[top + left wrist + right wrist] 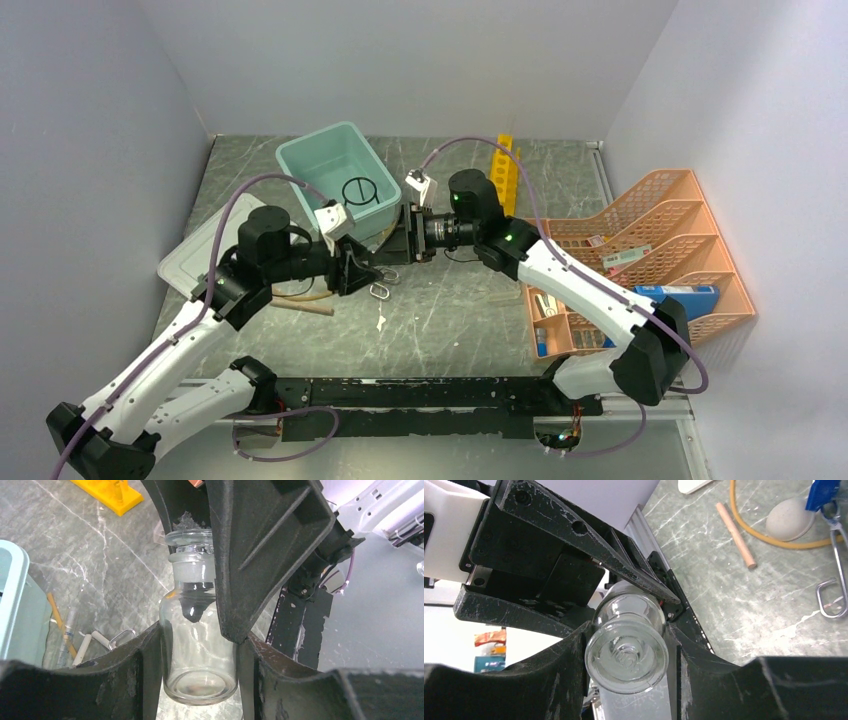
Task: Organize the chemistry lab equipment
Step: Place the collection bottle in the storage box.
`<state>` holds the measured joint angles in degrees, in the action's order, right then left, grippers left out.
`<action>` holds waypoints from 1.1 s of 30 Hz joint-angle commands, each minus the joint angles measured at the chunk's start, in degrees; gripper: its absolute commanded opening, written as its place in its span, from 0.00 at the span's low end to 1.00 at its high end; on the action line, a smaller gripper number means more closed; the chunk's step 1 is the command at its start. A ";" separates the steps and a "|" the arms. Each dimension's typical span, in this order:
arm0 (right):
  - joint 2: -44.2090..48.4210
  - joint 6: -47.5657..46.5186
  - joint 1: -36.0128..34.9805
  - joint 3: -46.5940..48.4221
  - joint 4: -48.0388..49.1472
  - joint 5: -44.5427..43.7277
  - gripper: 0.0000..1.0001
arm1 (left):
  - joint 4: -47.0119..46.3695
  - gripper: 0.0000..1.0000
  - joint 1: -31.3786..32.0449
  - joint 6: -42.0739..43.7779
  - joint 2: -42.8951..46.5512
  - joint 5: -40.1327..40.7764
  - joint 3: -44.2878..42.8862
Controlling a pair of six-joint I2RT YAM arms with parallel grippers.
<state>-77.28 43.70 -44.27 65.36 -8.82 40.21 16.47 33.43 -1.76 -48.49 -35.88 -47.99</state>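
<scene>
A clear glass bottle [199, 645] with a glass stopper [189, 539] hangs between both grippers above the table. My left gripper [200, 635] is shut on the bottle's body. My right gripper [629, 630] is shut on the bottle's body. In the top view the left gripper [365, 272] and right gripper [398, 245] meet tip to tip at mid table. A silver clip [380, 291] lies just below them. The yellow rack [507, 170] lies at the back. The black wire ring [358, 190] sits in the teal tub [300, 150]. The wooden stick [735, 534] and tan hose [749, 525] lie to the left.
The grey-white lid [195, 255] lies at the left edge. The orange mesh organiser [650, 250] with a blue box [680, 297] fills the right side. A pale egg-shaped object [789, 519] and a blue-capped item [821, 492] lie by the hose. Small tubes [67, 640] lie beside the tub.
</scene>
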 commanded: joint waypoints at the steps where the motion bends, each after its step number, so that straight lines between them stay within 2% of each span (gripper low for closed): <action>1: 1.90 -3.94 -0.45 4.15 -4.49 -3.12 0.00 | 1.64 0.54 -0.12 -1.03 -0.58 5.30 -4.00; 3: 1.96 -5.77 -0.38 5.34 -6.84 -4.61 0.00 | 2.78 0.56 -0.13 -1.41 -0.45 6.75 -4.81; 5: 1.86 -7.64 -0.39 6.70 -9.24 -6.45 0.00 | 3.79 0.63 -0.14 -1.91 0.05 8.44 -5.67; 7: 1.73 -8.99 -0.44 7.89 -11.03 -7.78 0.00 | 4.74 0.80 -0.12 -2.21 0.50 10.19 -6.62; 9: 1.53 -10.16 -0.46 8.91 -12.15 -8.58 0.00 | 5.56 0.89 -0.13 -2.45 1.20 12.10 -7.73; 18: -0.84 -17.79 -1.73 15.37 -18.79 -16.26 0.00 | 9.12 0.89 -0.14 -3.14 5.18 26.13 -12.24; 28: -10.86 -28.23 -7.89 30.49 -24.57 -35.64 0.00 | 14.87 0.89 -0.17 -6.15 9.68 42.25 -12.98; 29: -12.45 -29.18 -8.29 32.29 -25.00 -37.11 0.00 | 15.32 0.96 -0.13 -6.56 10.25 44.06 -12.62; 33: -18.62 -31.53 -8.99 38.58 -25.97 -41.26 0.00 | 18.68 0.98 -0.14 -8.08 12.07 53.89 -11.45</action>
<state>-91.59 16.60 -52.64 98.41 -33.45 6.66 30.89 33.52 -7.57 -38.39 5.43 -60.25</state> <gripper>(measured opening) 0.512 0.977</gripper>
